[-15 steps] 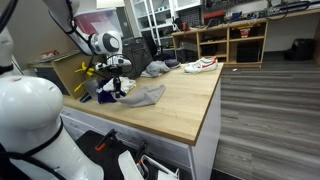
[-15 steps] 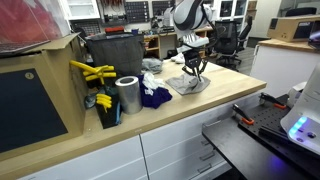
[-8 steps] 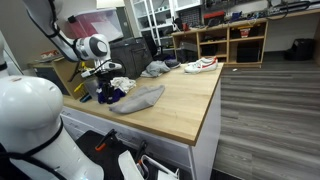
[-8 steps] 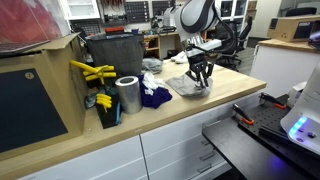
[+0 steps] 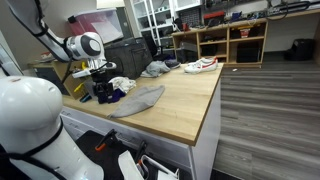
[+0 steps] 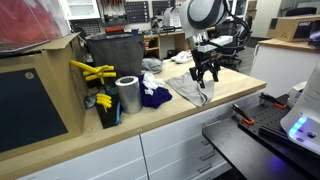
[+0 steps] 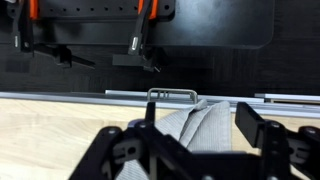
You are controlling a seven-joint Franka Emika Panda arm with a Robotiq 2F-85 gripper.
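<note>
Since the grey cloth [image 6: 188, 90] lies limp and creased on the counter [image 6: 236, 88], just beside a dark blue rag [image 6: 155, 97], it reads as light, soft and not fragile, and it would likely sag and drape when lifted. The gripper [image 6: 205, 73] hovers just above the cloth's end by the counter edge. Its fingers [image 7: 262, 135] are spread wide and hold nothing, and in the wrist view the cloth sits between them. The best hold is probably a raised fold or the bunched edge. On the flat part the fingers might skid on the wood.
</note>
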